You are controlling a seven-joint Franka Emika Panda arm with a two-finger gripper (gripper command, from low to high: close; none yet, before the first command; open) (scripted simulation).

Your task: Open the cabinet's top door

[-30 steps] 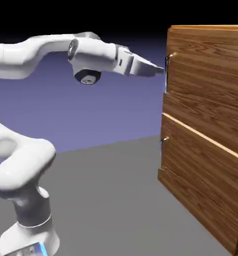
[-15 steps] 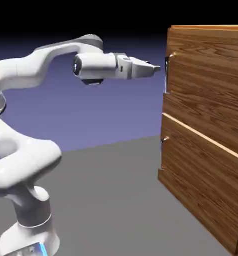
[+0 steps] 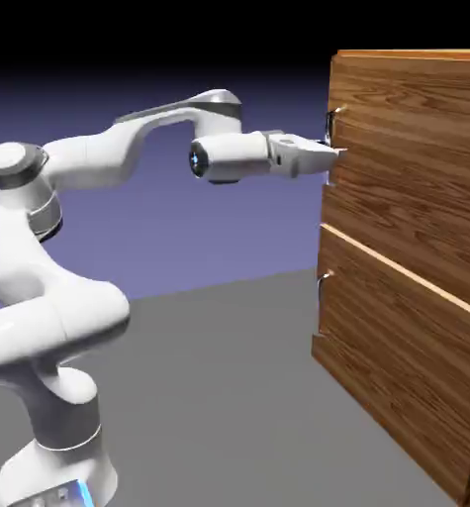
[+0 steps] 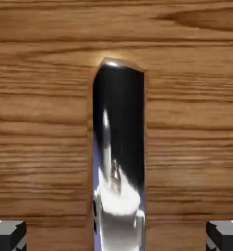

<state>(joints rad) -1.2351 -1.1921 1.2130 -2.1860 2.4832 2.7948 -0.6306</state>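
Observation:
The cabinet (image 3: pixel 417 257) of brown wood grain stands at the exterior view's right. Its top door (image 3: pixel 417 149) carries a vertical silver bar handle (image 3: pixel 330 121) at its left edge. My gripper (image 3: pixel 332 153) reaches level to that handle, its tips right at the bar. The hand view is filled by the top door's wood (image 4: pixel 44 122), with the shiny handle (image 4: pixel 119 147) running up the middle. My gripper (image 4: pixel 116 236) straddles the bar. Both grey fingertips (image 4: pixel 8 235) sit far apart at the bottom corners, clear of the metal, so the gripper is open.
A lower wood panel (image 3: pixel 407 366) with its own small handle (image 3: pixel 324 279) sits beneath the top door. The grey floor (image 3: pixel 219 396) stretches between my base (image 3: pixel 50 475) and the cabinet.
The hand has moved right and slightly down toward the cabinet, and the arm has stretched out. The fingertips now reach the top door's handle.

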